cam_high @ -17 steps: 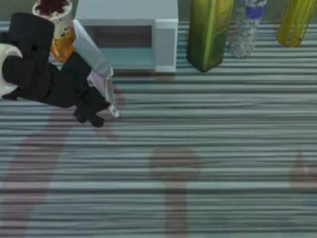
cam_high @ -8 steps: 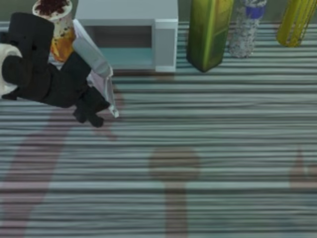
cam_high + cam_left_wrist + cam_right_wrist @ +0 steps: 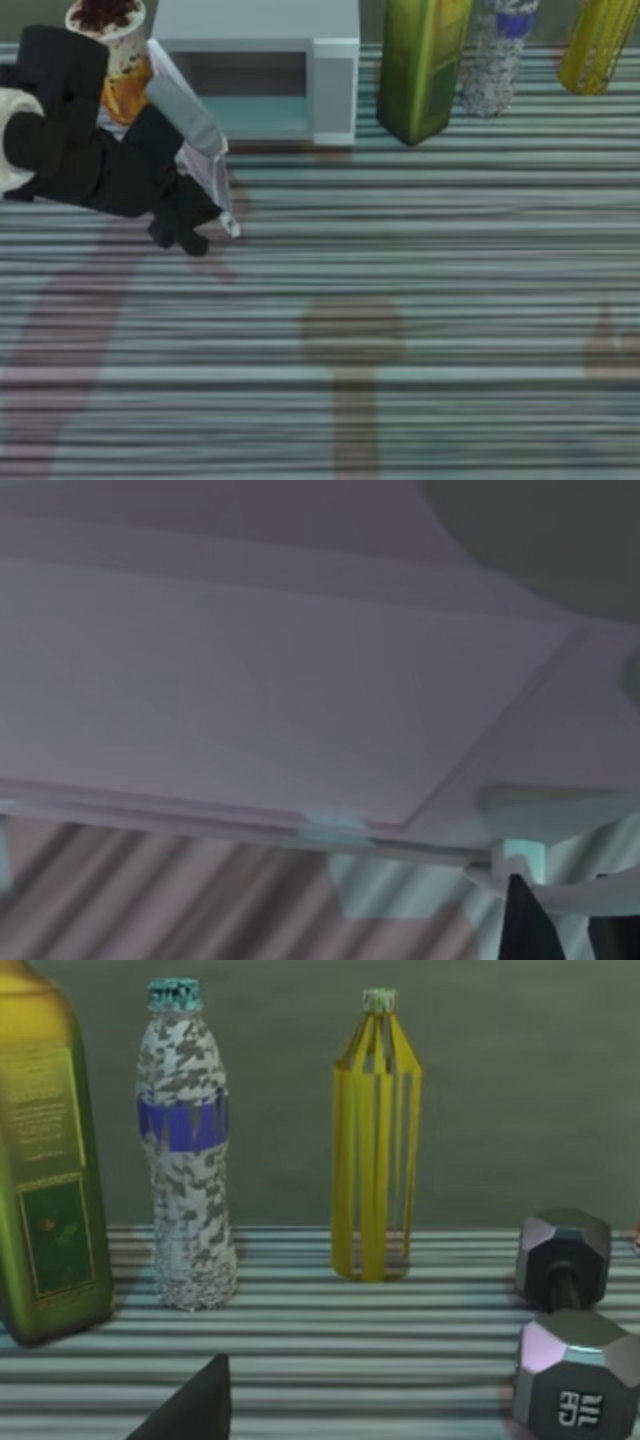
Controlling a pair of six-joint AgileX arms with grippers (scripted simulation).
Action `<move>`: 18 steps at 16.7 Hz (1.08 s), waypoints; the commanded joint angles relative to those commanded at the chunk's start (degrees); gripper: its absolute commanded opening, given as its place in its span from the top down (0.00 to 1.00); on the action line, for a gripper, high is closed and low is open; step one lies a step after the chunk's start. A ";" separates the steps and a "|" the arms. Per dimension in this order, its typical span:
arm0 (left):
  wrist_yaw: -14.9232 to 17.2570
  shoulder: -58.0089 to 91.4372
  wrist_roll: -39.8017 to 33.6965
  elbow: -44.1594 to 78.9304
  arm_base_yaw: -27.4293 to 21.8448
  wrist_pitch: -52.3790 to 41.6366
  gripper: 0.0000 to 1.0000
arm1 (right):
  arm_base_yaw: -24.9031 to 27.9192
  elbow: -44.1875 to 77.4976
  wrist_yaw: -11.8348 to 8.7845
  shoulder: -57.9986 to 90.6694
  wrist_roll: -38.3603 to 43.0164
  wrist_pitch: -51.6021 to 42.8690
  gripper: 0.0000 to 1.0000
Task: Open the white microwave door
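Swinging stiffly on its left hinge, the door (image 3: 190,135) of the microwave (image 3: 262,62) stands wide; left gripper (image 3: 195,222) sits at its near edge, grip unclear.

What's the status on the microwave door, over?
Left gripper at the door's free edge. Door swung wide, white microwave cavity exposed. Right arm out of top view. Nothing blocking.

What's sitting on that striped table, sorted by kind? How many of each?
Microwaves: 1, the white microwave, its door swung open at the left end effector
Bottles: 3, green, grey speckled, yellow
Cups: 1, paper cup
Dumbbells: 1, dark dumbbell, seen only from the right wrist
Total: 6
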 joint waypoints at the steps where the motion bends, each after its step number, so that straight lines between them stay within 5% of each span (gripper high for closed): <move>1: 0.00 0.00 0.00 0.00 0.00 0.00 1.00 | 0.00 0.00 0.00 0.00 0.00 0.00 0.00; 18: 3.26 0.47 6.17 1.00 2.41 -3.47 1.00 | 0.00 0.00 0.00 0.00 0.00 0.00 0.00</move>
